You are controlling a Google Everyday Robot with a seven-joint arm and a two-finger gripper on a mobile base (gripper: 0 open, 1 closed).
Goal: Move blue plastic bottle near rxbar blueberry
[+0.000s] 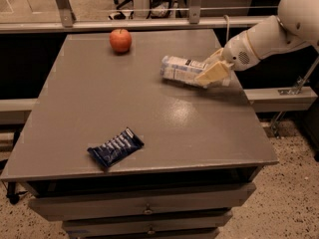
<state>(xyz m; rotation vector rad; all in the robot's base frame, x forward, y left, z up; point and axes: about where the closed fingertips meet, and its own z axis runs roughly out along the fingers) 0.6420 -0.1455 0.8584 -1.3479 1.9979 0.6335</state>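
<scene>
The blue plastic bottle point(180, 69) lies on its side at the table's right rear, label up, its right end between the fingers of my gripper point(212, 72). The gripper reaches in from the right on the white arm and is shut on the bottle. A thin shadow lies under the bottle; I cannot tell whether it touches the table. The rxbar blueberry point(115, 147), a flat dark blue wrapper with white lettering, lies near the front left edge, well apart from the bottle.
A red apple point(120, 40) stands at the back left of the grey table point(164, 128). Drawers sit under the front edge. A metal rail runs behind the table.
</scene>
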